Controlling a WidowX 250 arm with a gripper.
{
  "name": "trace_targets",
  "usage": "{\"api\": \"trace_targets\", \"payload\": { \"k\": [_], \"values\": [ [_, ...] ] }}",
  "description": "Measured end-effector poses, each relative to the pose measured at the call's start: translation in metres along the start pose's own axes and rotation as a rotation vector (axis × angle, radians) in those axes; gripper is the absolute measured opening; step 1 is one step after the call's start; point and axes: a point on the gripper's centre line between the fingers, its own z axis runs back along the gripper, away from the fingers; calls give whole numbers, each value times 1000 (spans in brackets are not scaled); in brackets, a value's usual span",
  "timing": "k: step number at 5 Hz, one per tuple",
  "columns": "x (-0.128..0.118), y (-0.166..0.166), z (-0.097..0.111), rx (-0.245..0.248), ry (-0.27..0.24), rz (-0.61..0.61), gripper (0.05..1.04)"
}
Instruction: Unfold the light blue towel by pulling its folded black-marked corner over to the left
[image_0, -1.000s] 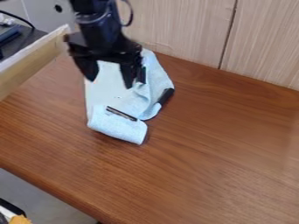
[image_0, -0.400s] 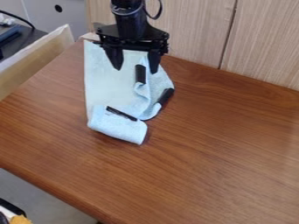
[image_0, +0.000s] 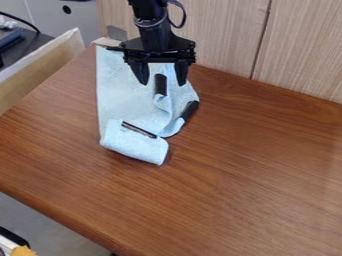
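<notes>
The wooden desk (image_0: 234, 165) meets a panelled wall (image_0: 200, 30). A light-blue cloth (image_0: 127, 100) lies partly folded near its back edge, black pieces (image_0: 160, 85) on it. Above hangs the open claw (image_0: 162, 84).

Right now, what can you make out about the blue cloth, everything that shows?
The pale blue cloth looks soft and slightly fuzzy. It lies rumpled on the brown wood-grain table, flatter at the far left, with its near end folded or rolled over. A thin dark strip lies across that fold, a dark bar sits on the creased far part, and a black piece is at its right edge. The gripper hangs at the far part, jaws apart.
</notes>
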Motion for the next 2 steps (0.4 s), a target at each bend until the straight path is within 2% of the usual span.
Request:
{"api": "trace_targets", "payload": {
  "k": [1, 2],
  "values": [
    [1, 5, -11, -3, 22, 3, 1000],
    [4, 3, -11, -41, 10, 4, 948]
  ]
}}
